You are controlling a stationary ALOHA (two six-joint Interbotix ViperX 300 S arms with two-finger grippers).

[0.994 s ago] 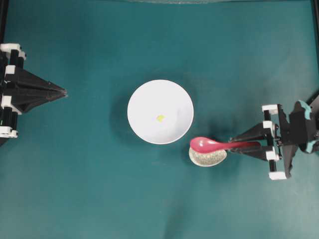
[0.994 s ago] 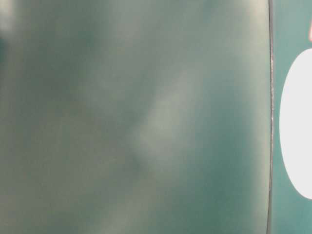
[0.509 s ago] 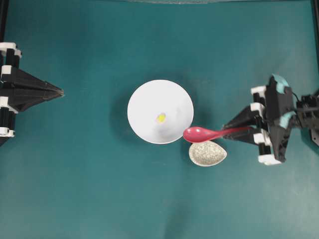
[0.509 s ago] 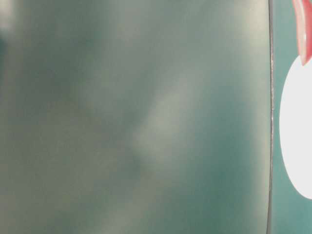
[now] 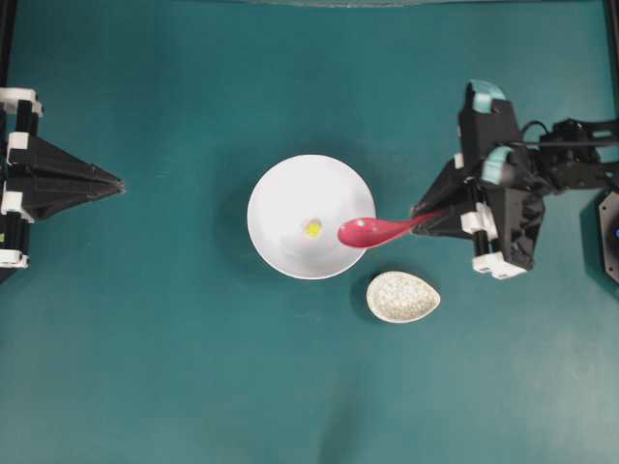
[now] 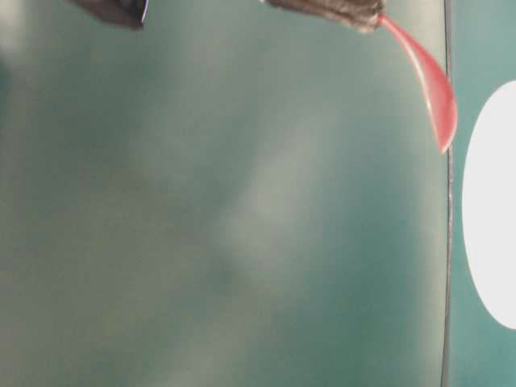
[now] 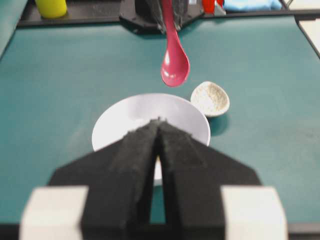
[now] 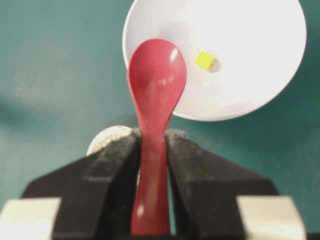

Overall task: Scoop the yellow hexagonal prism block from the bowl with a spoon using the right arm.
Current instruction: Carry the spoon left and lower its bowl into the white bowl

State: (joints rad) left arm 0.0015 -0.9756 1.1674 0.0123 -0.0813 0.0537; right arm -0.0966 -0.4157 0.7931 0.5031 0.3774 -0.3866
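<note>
Lifted off its rest, spoon [image 5: 372,230] now overhangs bowl [image 5: 280,193], pinched in right jaws.

Table-level view: almost wholly a blurred grey-green haze; the bowl [image 6: 493,205] is cut off by the right edge.
Spoon [image 6: 427,85] there: soft-edged, its handle end lost in a dark blur at the top edge.
Spoon rest [image 8: 107,140], right wrist view: mostly hidden behind the right hand [image 8: 152,145].
Left hand [image 5: 118,181], overhead view: its base is cut by the left edge.
Yellow block [image 5: 312,228]: too small to tell its exact shape.
Yellow object [image 7: 50,7], left wrist view: blurred, cropped by the top edge.
</note>
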